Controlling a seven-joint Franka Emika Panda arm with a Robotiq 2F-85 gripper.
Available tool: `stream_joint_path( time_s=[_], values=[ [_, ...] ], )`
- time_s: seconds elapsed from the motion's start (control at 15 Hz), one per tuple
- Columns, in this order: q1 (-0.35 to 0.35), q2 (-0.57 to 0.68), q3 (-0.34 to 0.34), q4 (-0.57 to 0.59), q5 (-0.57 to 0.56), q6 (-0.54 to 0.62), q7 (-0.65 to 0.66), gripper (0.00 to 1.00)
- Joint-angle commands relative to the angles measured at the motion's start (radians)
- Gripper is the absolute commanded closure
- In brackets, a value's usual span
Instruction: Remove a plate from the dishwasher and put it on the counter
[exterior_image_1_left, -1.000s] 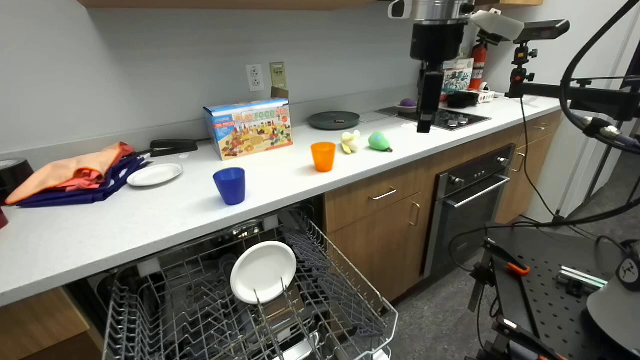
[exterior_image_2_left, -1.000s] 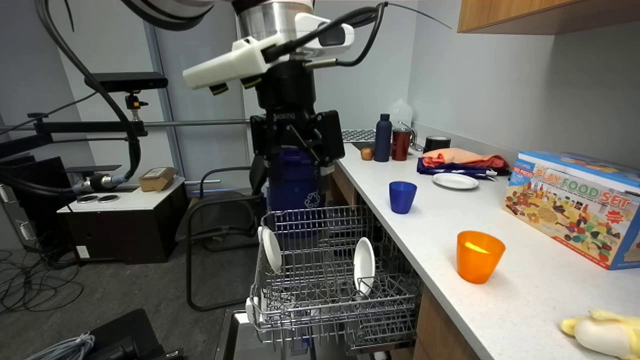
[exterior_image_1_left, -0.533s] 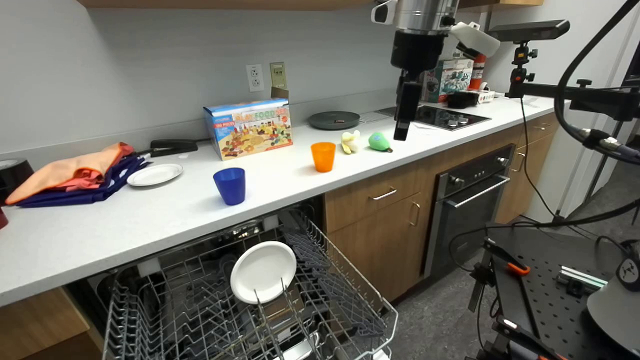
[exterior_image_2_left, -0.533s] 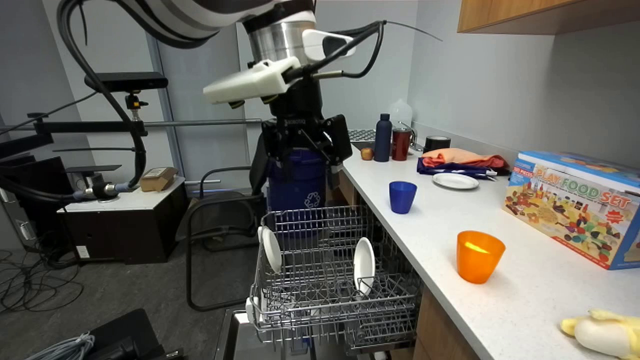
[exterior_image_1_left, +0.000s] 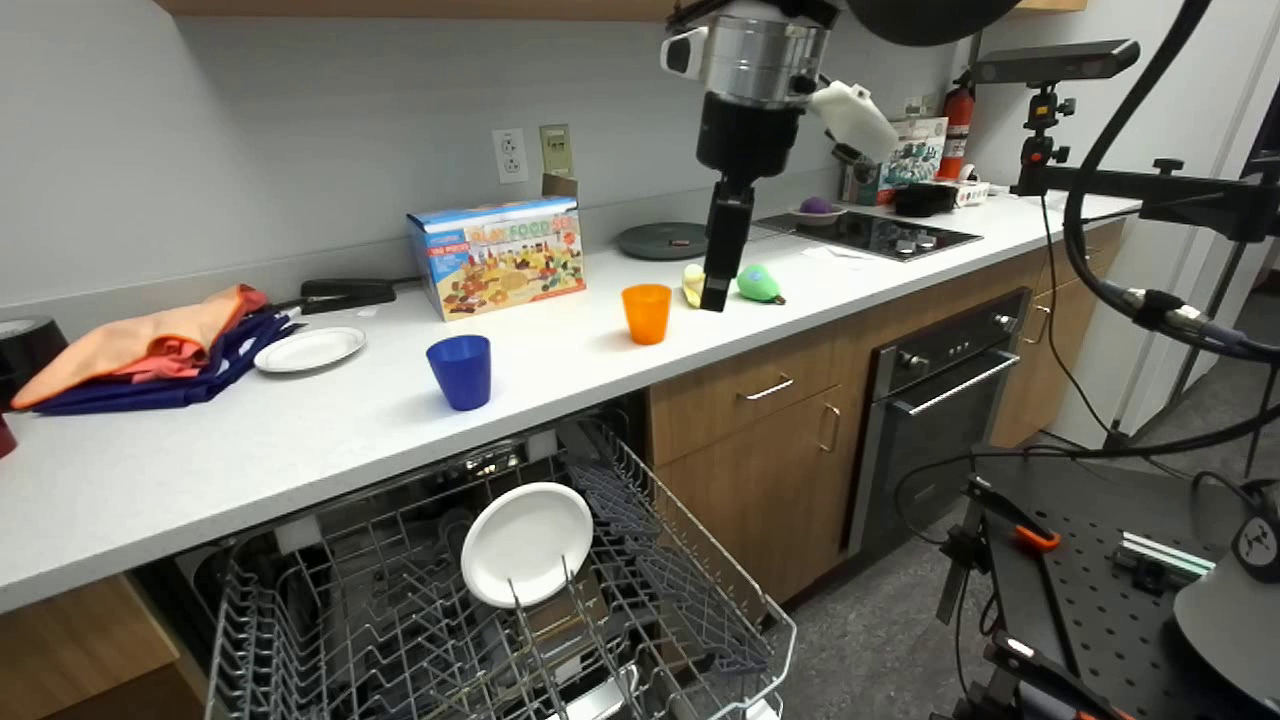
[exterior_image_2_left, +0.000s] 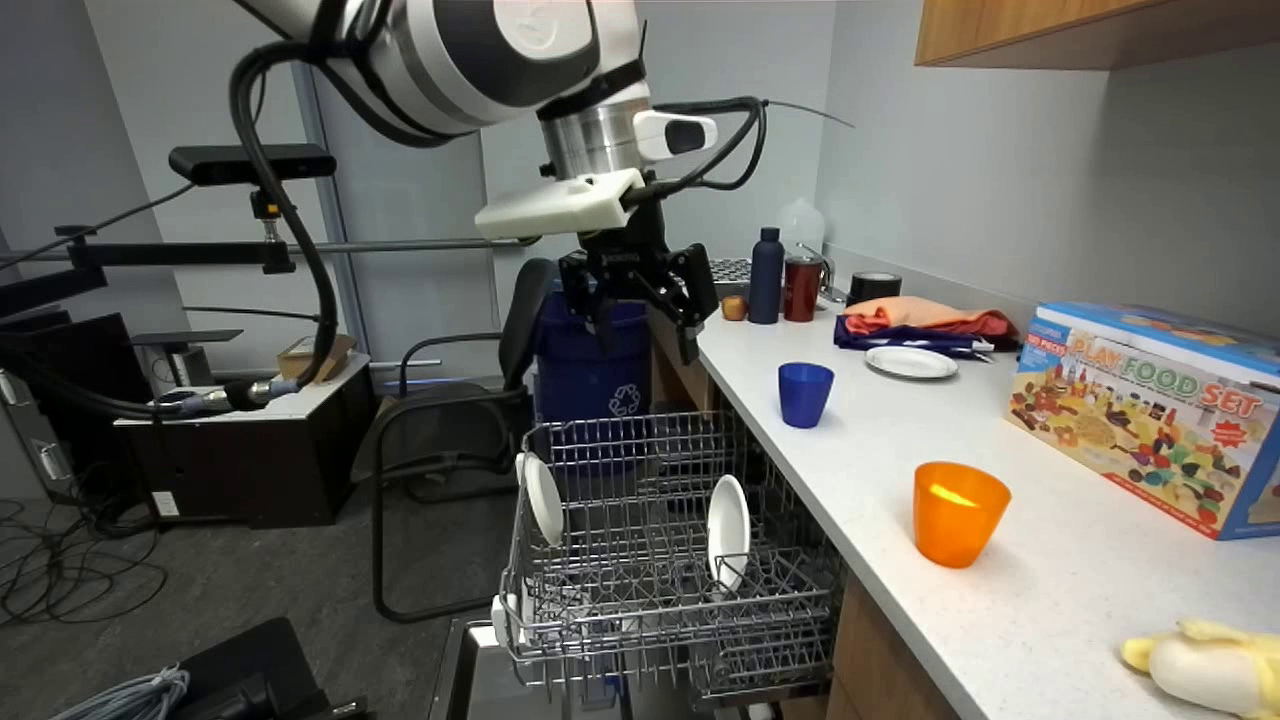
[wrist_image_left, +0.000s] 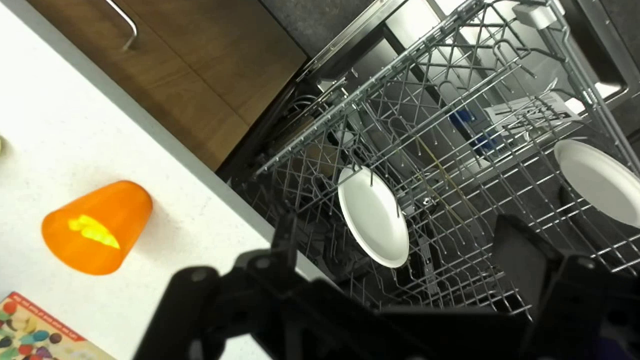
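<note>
White and flat, the long countertop (exterior_image_1_left: 300, 430) crosses an exterior view from lower left to upper right. Beneath it, the under-counter dishwasher (exterior_image_2_left: 500, 690) has its grey wire rack (exterior_image_2_left: 660, 611) drawn out. Jaws wide and holding nothing, the black two-fingered gripper (exterior_image_2_left: 646, 350) hangs at the centre of an exterior view. In the rack, lower middle of both exterior views, leans the plain white round plate (exterior_image_1_left: 527, 545). It should prove light, stiff and slippery; whether it could break I cannot tell. Its free upper rim seems the best hold, one finger either side; the countertop's edge lies near and might catch a finger. A second white round plate (exterior_image_2_left: 545, 500) stands in the same rack. An orange tapered cup (exterior_image_1_left: 647, 315) and a blue tapered cup (exterior_image_1_left: 460, 375) on the countertop could topple. Thin wire tines (exterior_image_1_left: 516, 595) cross the plate's lower part and could snag it.
</note>
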Motion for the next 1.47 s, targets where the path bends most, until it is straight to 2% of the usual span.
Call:
stream_joint_path(
  time_s=[0.0, 0.07, 0.13, 0.33, 0.93, 1.4],
  values=[
    [0.000, 0.136, 0.021, 0.112, -0.004, 0.023, 0.060, 0.00],
    [0.000, 0.150, 0.023, 0.127, -0.002, 0.015, 0.073, 0.00],
    [0.000, 0.094, 0.017, 0.068, -0.001, 0.014, 0.042, 0.00],
    [0.001, 0.140, 0.020, 0.106, -0.001, 0.014, 0.059, 0.00],
    [0.001, 0.143, 0.020, 0.111, -0.001, 0.014, 0.060, 0.00],
    [0.009, 0.330, 0.030, 0.237, -0.019, 0.068, 0.012, 0.00]
  ],
)
